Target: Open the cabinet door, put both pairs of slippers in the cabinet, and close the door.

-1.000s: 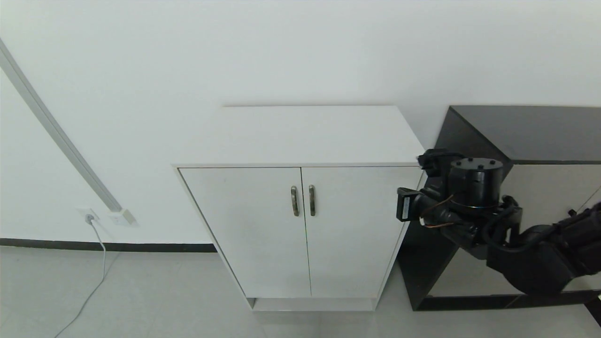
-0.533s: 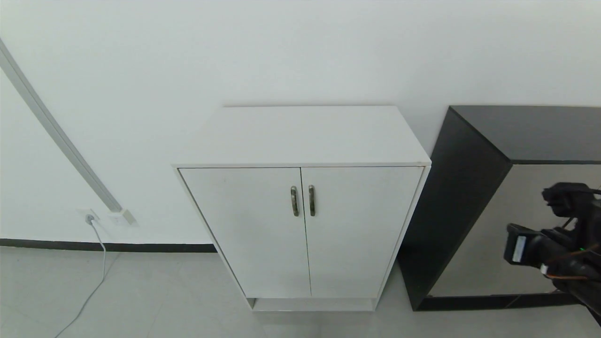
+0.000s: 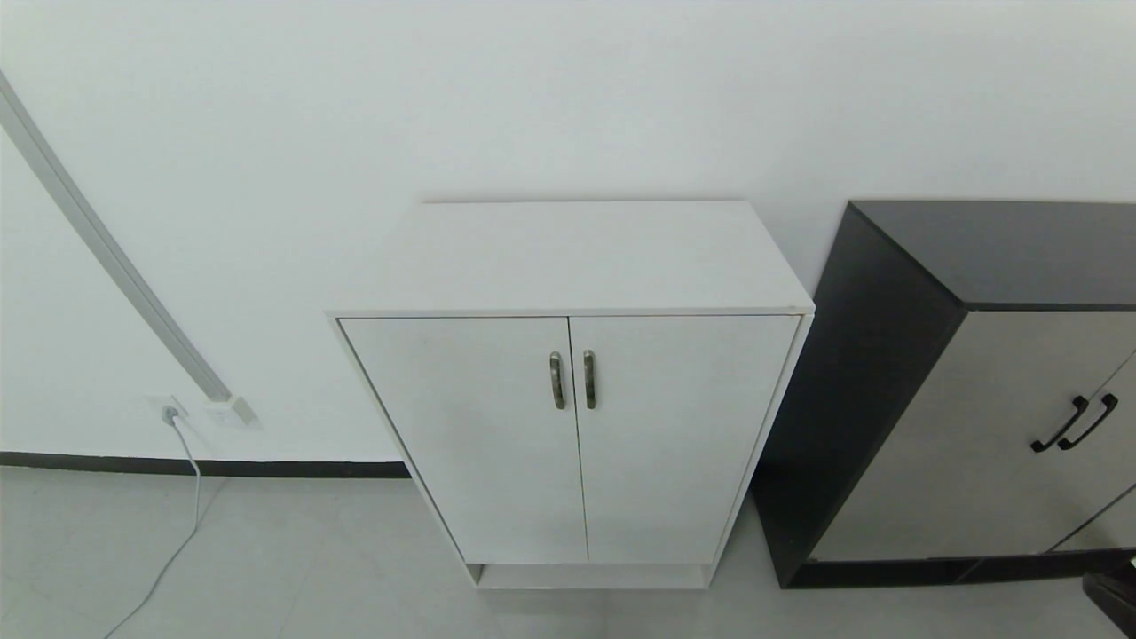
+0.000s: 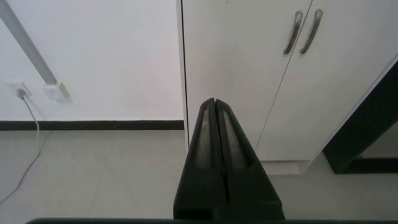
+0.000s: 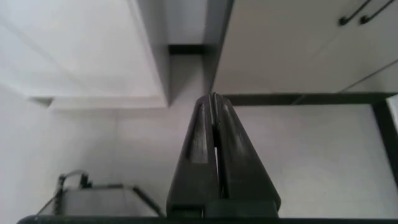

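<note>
The white cabinet (image 3: 577, 257) stands against the wall (image 3: 568, 89) with both doors (image 3: 479, 435) shut, a black cabinet (image 3: 887, 373) just beside it, and in front of it the left jaws and right jaws are clenched, holding nothing.

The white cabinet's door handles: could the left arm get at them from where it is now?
Probably yes. Nothing stands between the left gripper and the handles on the closed doors. The gripper is shut, though, so it would need to open first.
</note>
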